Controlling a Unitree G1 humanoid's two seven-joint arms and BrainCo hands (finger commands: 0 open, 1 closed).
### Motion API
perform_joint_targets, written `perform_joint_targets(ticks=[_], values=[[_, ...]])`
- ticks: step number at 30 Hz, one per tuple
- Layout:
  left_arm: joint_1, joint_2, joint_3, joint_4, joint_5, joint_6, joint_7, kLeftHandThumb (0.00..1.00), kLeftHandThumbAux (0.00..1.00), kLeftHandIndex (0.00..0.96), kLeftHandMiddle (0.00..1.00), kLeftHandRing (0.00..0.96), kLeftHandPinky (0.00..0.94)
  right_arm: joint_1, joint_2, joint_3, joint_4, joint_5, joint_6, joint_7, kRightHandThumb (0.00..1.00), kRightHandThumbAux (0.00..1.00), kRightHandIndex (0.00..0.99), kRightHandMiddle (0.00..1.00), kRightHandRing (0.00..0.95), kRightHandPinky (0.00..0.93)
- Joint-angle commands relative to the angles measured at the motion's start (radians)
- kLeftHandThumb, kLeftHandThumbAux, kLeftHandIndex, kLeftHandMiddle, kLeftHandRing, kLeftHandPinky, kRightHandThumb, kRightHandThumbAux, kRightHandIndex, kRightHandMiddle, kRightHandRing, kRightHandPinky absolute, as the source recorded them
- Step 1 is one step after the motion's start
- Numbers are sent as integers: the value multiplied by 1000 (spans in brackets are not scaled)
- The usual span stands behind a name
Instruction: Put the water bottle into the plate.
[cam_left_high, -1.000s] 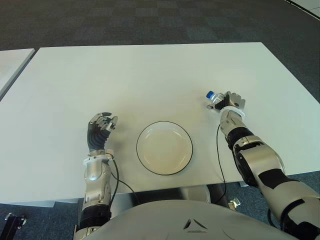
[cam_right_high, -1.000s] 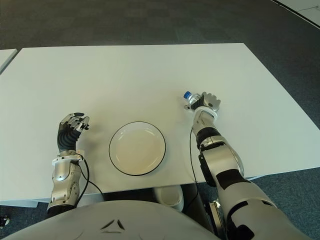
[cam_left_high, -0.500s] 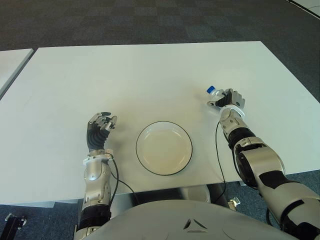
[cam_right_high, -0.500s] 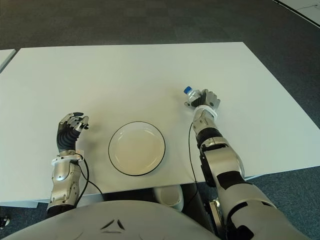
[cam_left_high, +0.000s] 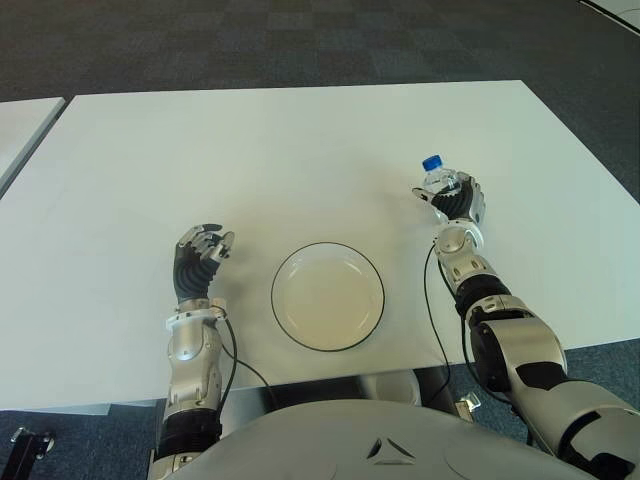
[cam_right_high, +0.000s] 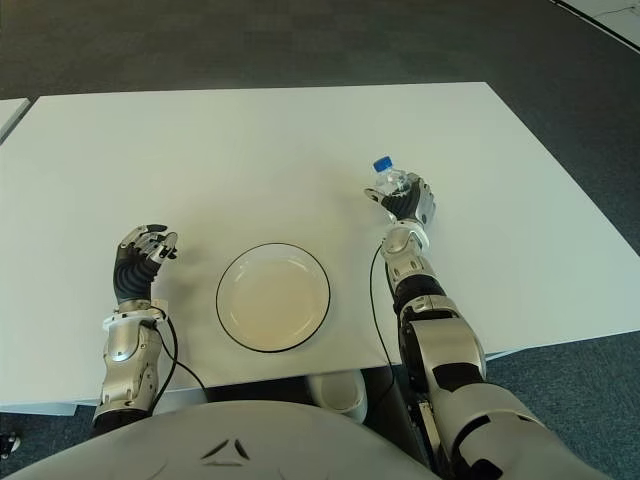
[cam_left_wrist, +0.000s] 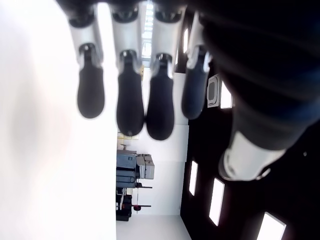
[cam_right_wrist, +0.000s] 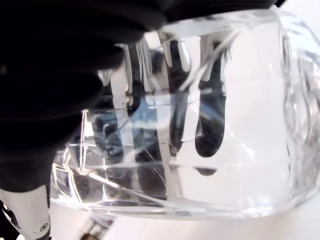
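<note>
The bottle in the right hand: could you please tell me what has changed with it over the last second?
The right hand, already shut on the bottle, has raised it and tipped it nearer upright, blue cap now on top, drawing back slightly. It is not yet over the plate. The plate and the left hand stayed as they were.

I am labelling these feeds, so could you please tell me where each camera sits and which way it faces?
Left eye: on the head, looking down at the table, plate, both arms.
Right eye: beside it, showing the same scene.
Left wrist: on the left arm, facing its empty left hand.
Right wrist: on the right arm, facing the bottle in its right hand.
The eyes and the right wrist share the bottle.
</note>
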Motion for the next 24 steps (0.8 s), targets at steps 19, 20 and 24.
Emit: perform_joint_targets(ticks=[19, 20, 24], values=[[-4, 1, 6, 10, 9, 14, 4, 710, 708, 436, 631, 607, 598, 325, 44, 91, -636, -101, -302, 20, 705, 724, 439, 887, 874, 889], [-4, 1, 6, 9, 8, 17, 4, 710, 708, 436, 631, 607, 598, 325, 37, 101, -632, -125, -336, 4, 705, 724, 439, 890, 877, 892], [-4, 1, 4, 7, 12, 21, 6, 710, 709, 436, 632, 607, 596, 355, 40, 152, -676, -222, -435, -49, 704, 724, 438, 911, 894, 898]])
